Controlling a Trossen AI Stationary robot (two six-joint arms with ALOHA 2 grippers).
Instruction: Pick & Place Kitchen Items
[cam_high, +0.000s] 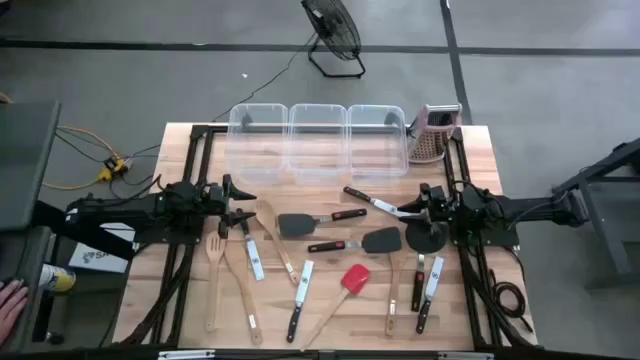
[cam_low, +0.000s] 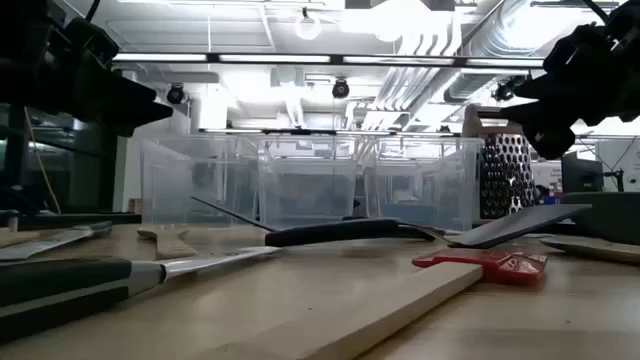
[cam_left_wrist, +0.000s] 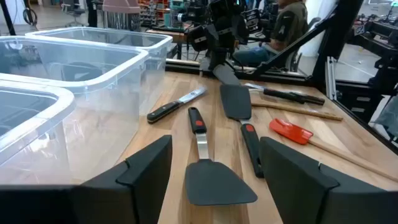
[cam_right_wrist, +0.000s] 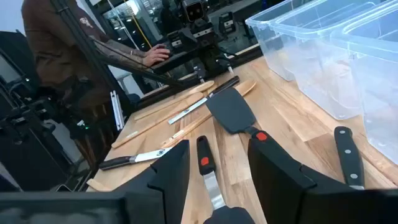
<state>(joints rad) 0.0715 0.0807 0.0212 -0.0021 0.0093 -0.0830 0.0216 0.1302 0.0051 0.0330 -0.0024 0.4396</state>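
Several long utensils lie flat on the wooden table (cam_high: 200, 300) between my arms: two black turners (cam_high: 298, 224) (cam_high: 380, 240), a red-headed spatula (cam_high: 355, 278), black-handled knives (cam_high: 368, 200) (cam_high: 300, 300) (cam_high: 425, 290) and pale wooden spoons (cam_high: 215, 270). My left gripper (cam_high: 238, 203) is open and empty at the table's left, raised above the wood (cam_low: 130, 100). Its wrist view (cam_left_wrist: 214, 149) looks over a black turner (cam_left_wrist: 217, 180). My right gripper (cam_high: 412, 207) is open and empty at the right, also raised (cam_low: 560, 100). Its wrist view (cam_right_wrist: 217, 149) looks over a turner handle (cam_right_wrist: 205, 158).
Three clear plastic bins (cam_high: 318, 140) stand in a row at the far edge, with a metal box grater (cam_high: 432, 132) to their right. A fan (cam_high: 335, 35) stands on the floor beyond. A person (cam_right_wrist: 68, 43) sits past the table's left side, and a hand (cam_high: 10, 300) shows at the left.
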